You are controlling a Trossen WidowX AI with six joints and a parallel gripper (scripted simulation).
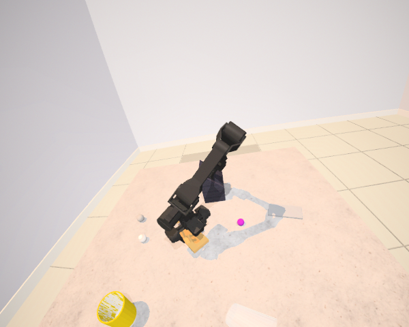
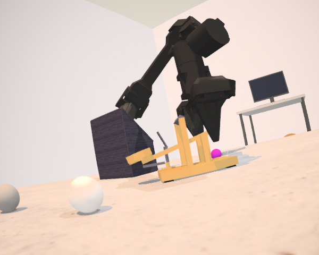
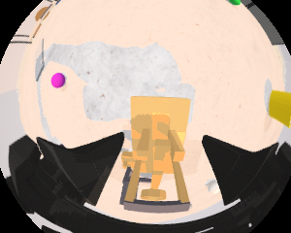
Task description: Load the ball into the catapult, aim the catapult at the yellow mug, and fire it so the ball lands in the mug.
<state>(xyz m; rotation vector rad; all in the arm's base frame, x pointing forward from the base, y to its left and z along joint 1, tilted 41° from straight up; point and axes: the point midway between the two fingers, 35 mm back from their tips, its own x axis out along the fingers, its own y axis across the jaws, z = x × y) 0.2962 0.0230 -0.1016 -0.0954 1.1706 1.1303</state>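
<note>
The orange wooden catapult (image 1: 196, 242) (image 2: 193, 161) (image 3: 157, 149) stands on the mat, with its arm lowered toward the dark block. My gripper (image 1: 187, 229) (image 2: 203, 132) (image 3: 164, 138) is open and empty. It hangs directly over the catapult, with one finger on each side of the upright frame. A magenta ball (image 1: 240, 222) (image 2: 216, 153) (image 3: 58, 80) lies on the mat just beyond the catapult. The yellow mug (image 1: 116, 309) (image 3: 281, 105) stands at the mat's near left, away from the catapult. The catapult's cup looks empty.
A white ball (image 1: 142, 238) (image 2: 85, 194) and a grey ball (image 1: 140, 218) (image 2: 6, 197) lie left of the catapult. The dark block (image 1: 213, 188) (image 2: 118, 145) bears the arm's base. A clear flat plate (image 1: 285, 212) and a pale cup (image 1: 250, 317) lie on the mat.
</note>
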